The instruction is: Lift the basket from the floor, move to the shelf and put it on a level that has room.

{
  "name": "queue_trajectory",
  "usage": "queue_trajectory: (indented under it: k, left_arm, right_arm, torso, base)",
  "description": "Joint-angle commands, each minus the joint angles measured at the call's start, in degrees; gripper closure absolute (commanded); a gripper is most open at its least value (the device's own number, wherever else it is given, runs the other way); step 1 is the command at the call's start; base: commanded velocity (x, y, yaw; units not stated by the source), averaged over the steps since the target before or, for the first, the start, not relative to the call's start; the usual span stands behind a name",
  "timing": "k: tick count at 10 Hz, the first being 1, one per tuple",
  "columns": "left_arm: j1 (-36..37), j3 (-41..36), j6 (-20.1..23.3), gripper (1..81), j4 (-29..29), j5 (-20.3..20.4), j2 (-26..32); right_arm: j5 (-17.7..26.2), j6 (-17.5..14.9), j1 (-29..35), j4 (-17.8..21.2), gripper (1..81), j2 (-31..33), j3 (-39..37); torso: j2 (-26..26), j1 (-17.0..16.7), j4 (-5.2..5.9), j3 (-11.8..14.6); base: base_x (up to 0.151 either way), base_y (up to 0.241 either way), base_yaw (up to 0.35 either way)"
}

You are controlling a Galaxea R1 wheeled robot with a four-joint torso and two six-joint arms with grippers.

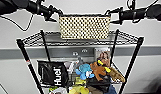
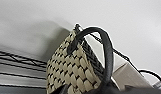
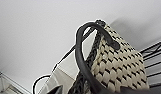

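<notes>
Head view, both arms level, flanking basket (image 1: 84, 27) on shelf (image 1: 78, 41)

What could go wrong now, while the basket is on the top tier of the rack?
The basket rests on the top tier, one open end effector at each end; uneven contact could tilt it. Its bottom seems close to the top tier's raised rim and might catch there. The rack could also be pushed.

Black wire rack (image 1: 78, 42) before me against a pale wall.
My woven tan-and-dark basket (image 1: 84, 27) sits at its top grid tier (image 1: 126, 38); plush toys (image 1: 96, 70) and a black pouch (image 1: 53, 73) crowd the lower tier.
</notes>
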State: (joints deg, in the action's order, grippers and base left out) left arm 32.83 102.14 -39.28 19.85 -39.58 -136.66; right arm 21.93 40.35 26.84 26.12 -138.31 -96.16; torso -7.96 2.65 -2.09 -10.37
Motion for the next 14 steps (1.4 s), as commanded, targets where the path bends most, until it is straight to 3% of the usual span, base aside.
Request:
queue_trajectory:
  k: [1,4,9,14]
  left_arm:
    - [11.9,-1.8,0.1,1.0,0.4,0.6,2.3]
    - [13.5,-7.6,-0.2,1.0,1.1,0.5,7.8]
    - [13.7,-24.1,-0.6,1.0,1.1,0.1,23.7]
    - [13.4,-33.3,-0.4,1.0,0.3,-4.0,37.4]
  right_arm:
    - [-1.6,0.1,10.8,0.2,1.0,2.8,2.1]
    - [-1.5,0.3,13.1,0.9,1.0,8.6,7.0]
    - [-1.4,1.0,13.3,0.9,1.0,21.8,23.8]
    - [4.2,1.1,12.9,0.2,1.0,36.2,30.6]
  torso:
    - [0.0,0.0,0.0,0.0]
    - [0.0,0.0,0.0,0.0]
    - [0.0,0.0,0.0,0.0]
    - [0.0,0.0,0.0,0.0]
  base:
    - [0.0,0.0,0.0]
    - [0.0,0.0,0.0]
    - [0.0,0.0,0.0]
    - [0.0,0.0,0.0]
